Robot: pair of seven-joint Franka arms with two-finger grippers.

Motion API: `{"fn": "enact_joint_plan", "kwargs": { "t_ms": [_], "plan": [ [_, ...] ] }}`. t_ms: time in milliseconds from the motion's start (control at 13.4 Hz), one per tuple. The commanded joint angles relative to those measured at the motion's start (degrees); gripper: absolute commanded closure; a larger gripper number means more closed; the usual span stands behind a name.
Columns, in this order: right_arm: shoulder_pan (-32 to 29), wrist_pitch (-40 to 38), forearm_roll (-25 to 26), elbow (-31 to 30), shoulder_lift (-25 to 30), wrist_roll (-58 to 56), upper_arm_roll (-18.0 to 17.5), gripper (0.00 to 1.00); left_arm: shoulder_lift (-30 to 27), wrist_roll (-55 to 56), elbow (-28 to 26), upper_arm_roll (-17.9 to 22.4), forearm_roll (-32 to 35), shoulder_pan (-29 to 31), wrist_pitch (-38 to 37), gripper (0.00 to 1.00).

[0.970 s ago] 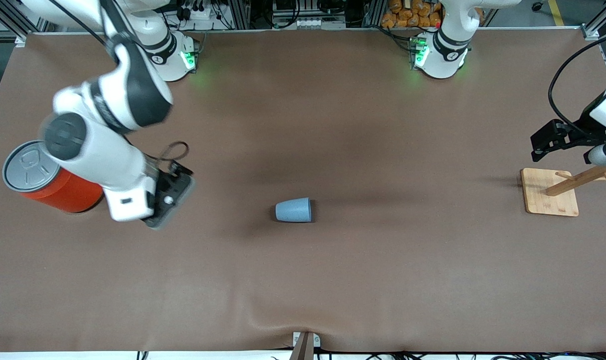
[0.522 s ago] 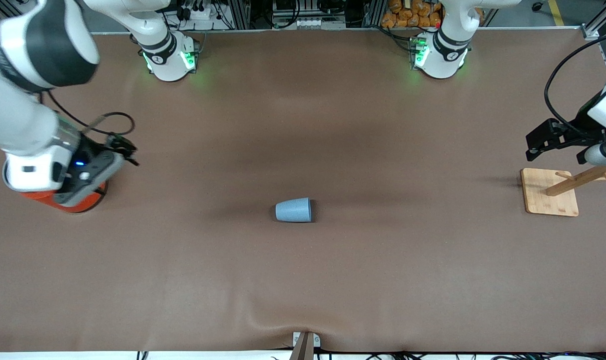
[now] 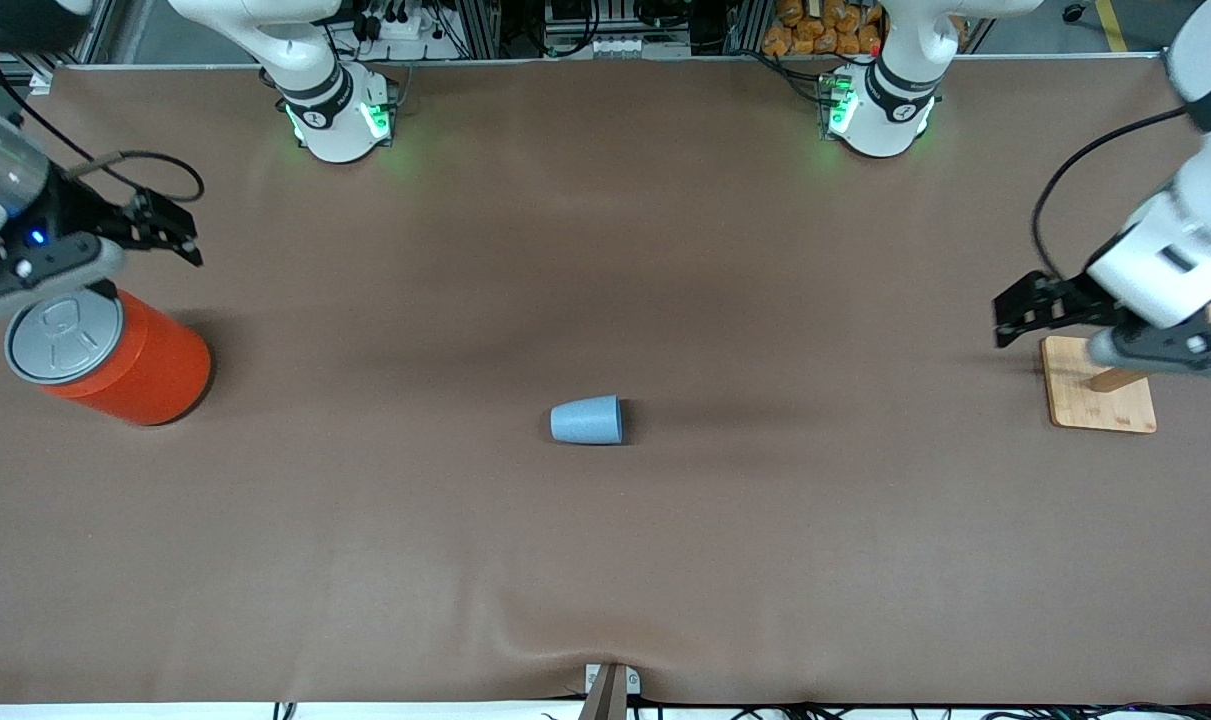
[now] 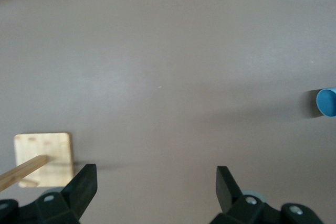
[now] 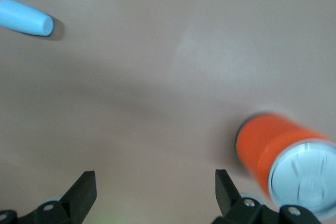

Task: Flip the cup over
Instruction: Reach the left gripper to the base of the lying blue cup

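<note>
No readable text, label, brand or number anywhere. Orange can: plain side, embossed grey lid, no lettering legible. Cup: plain, unmarked.

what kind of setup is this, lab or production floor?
Likely a robotics lab bench: a brown-covered table holding only test props, namely a blue cup on its side, an orange can and a wooden peg stand.

Brown-covered table, aluminium framing

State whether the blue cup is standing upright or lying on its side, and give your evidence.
On its side: the cup shows its tapered wall lengthwise on the table, open mouth facing sideways in the left wrist view.
</note>
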State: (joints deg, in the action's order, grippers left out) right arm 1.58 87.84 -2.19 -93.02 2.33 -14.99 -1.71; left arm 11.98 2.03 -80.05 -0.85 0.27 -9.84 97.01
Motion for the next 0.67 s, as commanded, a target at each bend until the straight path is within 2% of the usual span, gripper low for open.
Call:
{"fn": "enact_joint_plan", "kwargs": {
  "t_ms": [0, 149, 299, 448, 597],
  "plan": [
    [1.7, -2.5, -1.1, -1.0, 2.2, 4.6, 4.8, 0.0, 4.2, 4.3, 0.5, 0.0, -3.6, -3.4, 2.0, 0.0],
    [4.4, -3.8, -1.1, 0.8, 2.0, 4.7, 9.9, 0.0, 8.3, 6.3, 0.5, 0.0, -7.9, -6.6, 5.5, 0.0],
    [3.9, -3.7, -1.1, 1.3, 2.0, 5.1, 10.0, 0.0, 13.0, 7.7, 0.5, 0.0, -15.6, -7.8, 9.0, 0.0],
    [3.8, -4.5, -1.1, 1.3, 2.1, 11.8, 9.5, 0.0, 17.3, 7.6, 0.5, 0.0, -23.3, -9.5, 11.1, 0.0],
    [1.8, -5.7, -1.1, 2.6, 2.1, 14.1, 6.7, 0.0, 21.1, 7.6, 0.5, 0.0, -29.7, -10.3, 13.0, 0.0]
  ]
}}
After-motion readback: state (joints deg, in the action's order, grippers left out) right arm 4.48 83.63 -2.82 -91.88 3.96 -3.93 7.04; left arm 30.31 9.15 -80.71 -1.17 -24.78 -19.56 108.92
